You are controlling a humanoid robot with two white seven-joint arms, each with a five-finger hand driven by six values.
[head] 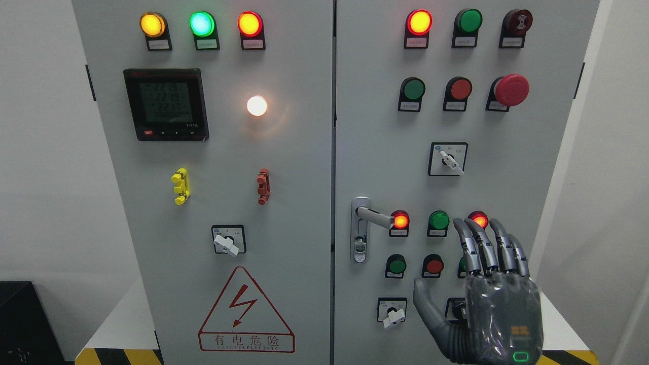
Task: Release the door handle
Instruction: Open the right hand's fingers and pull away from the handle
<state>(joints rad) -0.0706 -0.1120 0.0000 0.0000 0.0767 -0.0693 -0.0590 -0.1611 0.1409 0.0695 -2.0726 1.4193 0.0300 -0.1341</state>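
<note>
White-walled room, grey two-door electrical cabinet (284, 152) studded with lamps and buttons. Silver metal lever door handle (372, 217) sits at right door's left edge, lever horizontal, nothing gripping it. Right hand (494, 284) hangs well apart to its right, fingers spread, holding nothing. Handle looks rigid, smooth, likely slippery; lever bar offers best grip.

right hand, dark grey with shiny plastic back (489, 284) | fingers (481, 248) straight, pointing up | thumb out to the side | holds nothing
</note>
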